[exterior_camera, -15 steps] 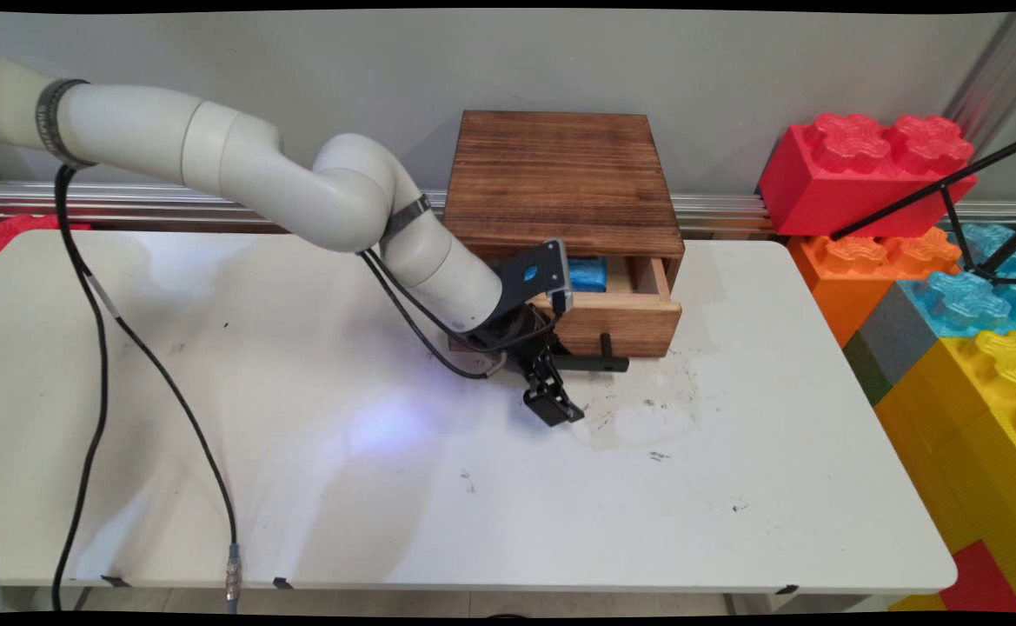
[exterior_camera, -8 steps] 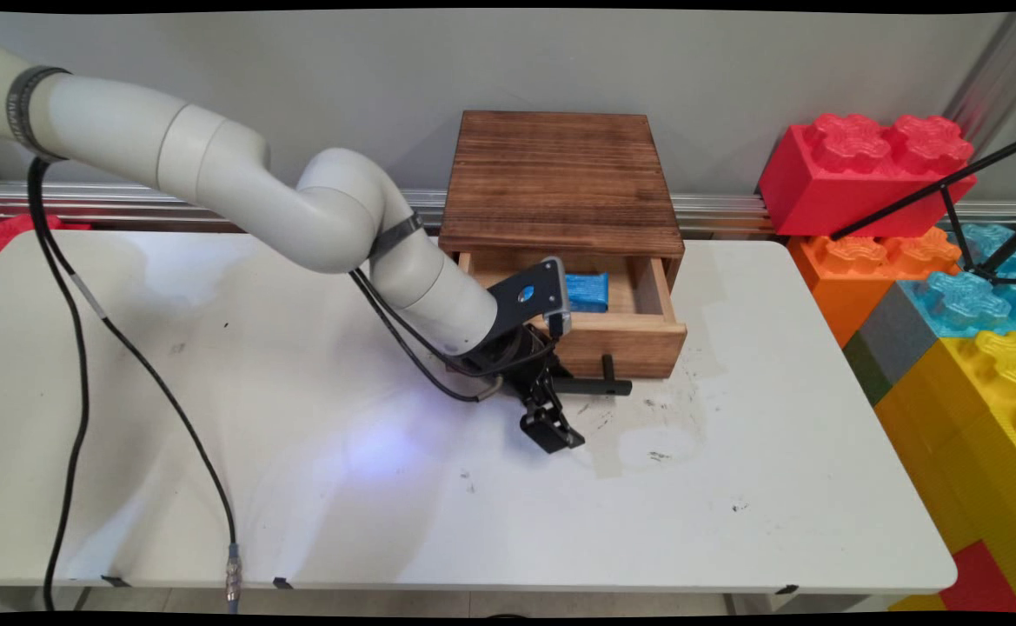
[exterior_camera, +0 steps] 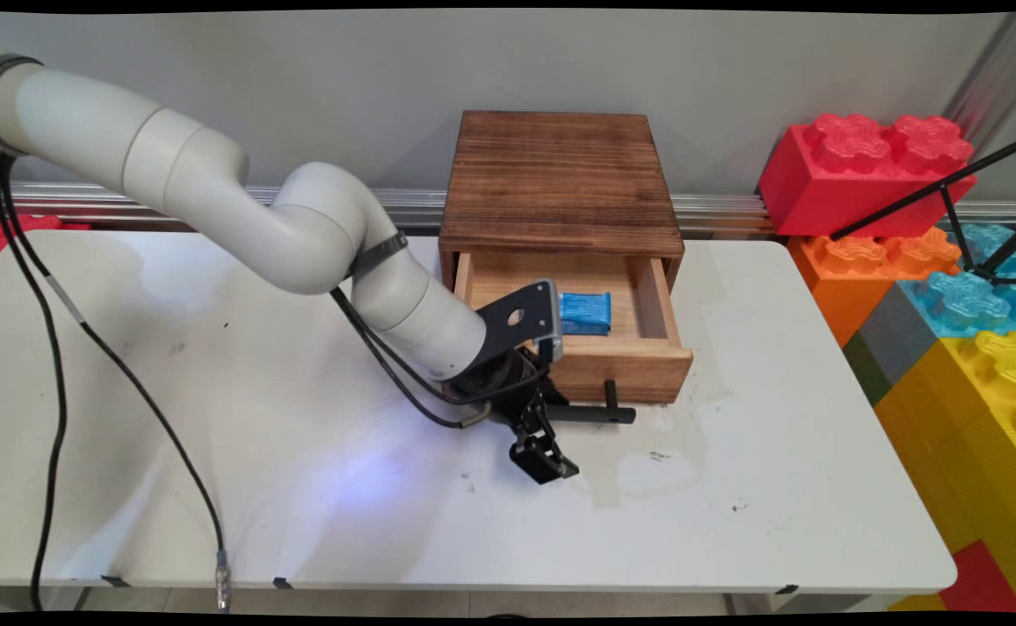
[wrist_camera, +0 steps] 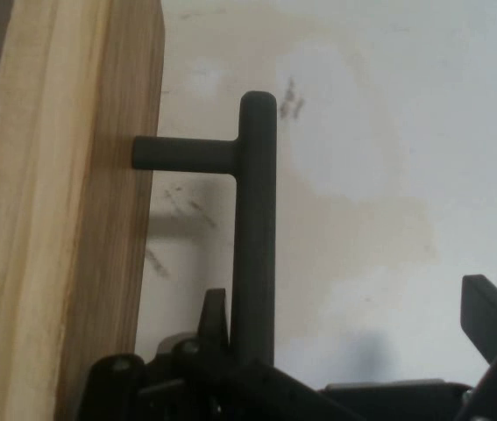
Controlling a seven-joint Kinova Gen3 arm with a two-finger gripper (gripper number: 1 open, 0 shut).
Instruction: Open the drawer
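Note:
A dark wooden cabinet [exterior_camera: 560,174] stands at the back of the white table [exterior_camera: 212,365]. Its light wooden drawer [exterior_camera: 625,369] is pulled out, and a blue packet [exterior_camera: 584,313] lies inside. A black bar handle [exterior_camera: 599,413] [wrist_camera: 255,228] sticks out from the drawer front [wrist_camera: 64,219]. My gripper [exterior_camera: 549,435] [wrist_camera: 349,303] is open at the handle's left end. One finger [wrist_camera: 214,314] sits in the gap between the drawer front and the bar, and the other finger [wrist_camera: 492,314] stands well off over the bare table.
Big toy bricks in red [exterior_camera: 864,169], orange [exterior_camera: 864,269], blue [exterior_camera: 968,300] and yellow [exterior_camera: 986,409] are stacked past the table's right edge, with black tripod legs [exterior_camera: 951,187] across them. Black cables [exterior_camera: 64,348] hang down the left side. Stains mark the table [exterior_camera: 647,461] before the drawer.
The drawer has slid out of the cabinet toward the table's near side, uncovering more of the blue packet. The gripper moved the same way with the handle.

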